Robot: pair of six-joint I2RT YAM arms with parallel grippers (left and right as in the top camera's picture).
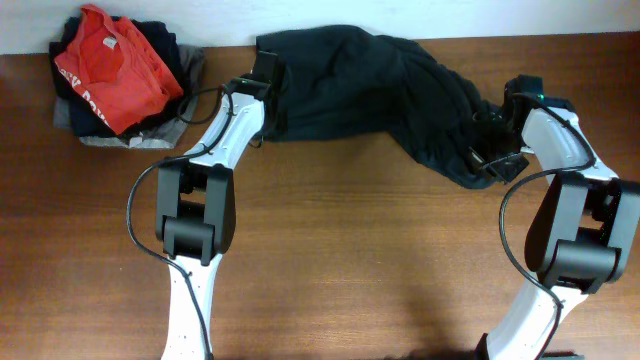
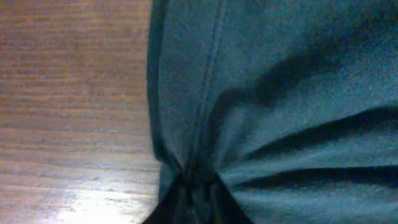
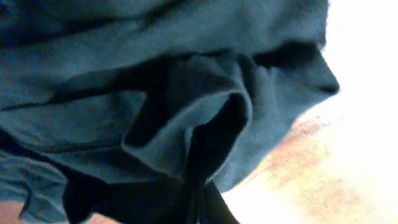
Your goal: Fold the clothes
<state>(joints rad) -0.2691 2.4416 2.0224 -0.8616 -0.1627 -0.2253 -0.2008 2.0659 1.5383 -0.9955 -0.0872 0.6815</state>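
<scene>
Holding the clothes (image 1: 370, 85), sprawled crumpled along the far side of the table (image 1: 350, 260), at both ends: with the left tool (image 1: 268, 80) pinched nearly shut on the seamed left edge, and with the right tool (image 1: 482, 158) clamped tight on a bunched fold at the right. Could lose so thin a pinch on lifting, or drag extra layers up from the right-hand wad and fold crooked. Can read no brand or label there; only illegible white print on the red T-shirt (image 1: 105, 65) nearby.
</scene>
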